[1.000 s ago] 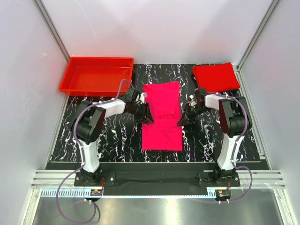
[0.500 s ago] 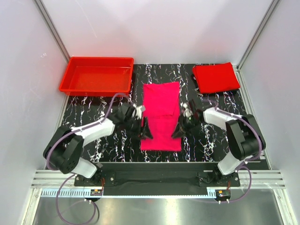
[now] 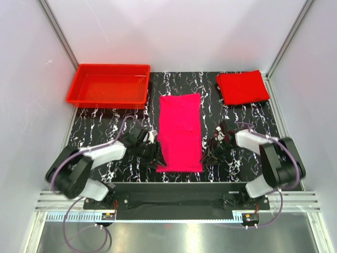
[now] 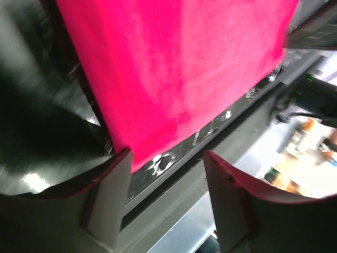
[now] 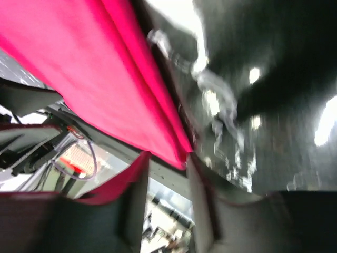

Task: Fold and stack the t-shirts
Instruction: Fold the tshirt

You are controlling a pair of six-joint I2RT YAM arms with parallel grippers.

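Note:
The magenta-pink t-shirt lies flat as a long narrow rectangle down the middle of the mat. The red t-shirt sits folded at the back right corner. My left gripper is low at the pink shirt's near left corner. In the left wrist view this gripper is open and holds nothing, and the pink cloth ends at its left finger. My right gripper is at the near right corner. Here the gripper stands open, with the cloth's corner just beyond its tips.
A rigid red plastic tray stands at the back left. The black marbled mat covers the table between white walls. The mat's near edge and a metal rail run just on the near side of both grippers.
Both grippers pulled the pink shirt's upper layer toward the near edge and laid it flat. Both sets of jaws then opened and let go of the cloth.

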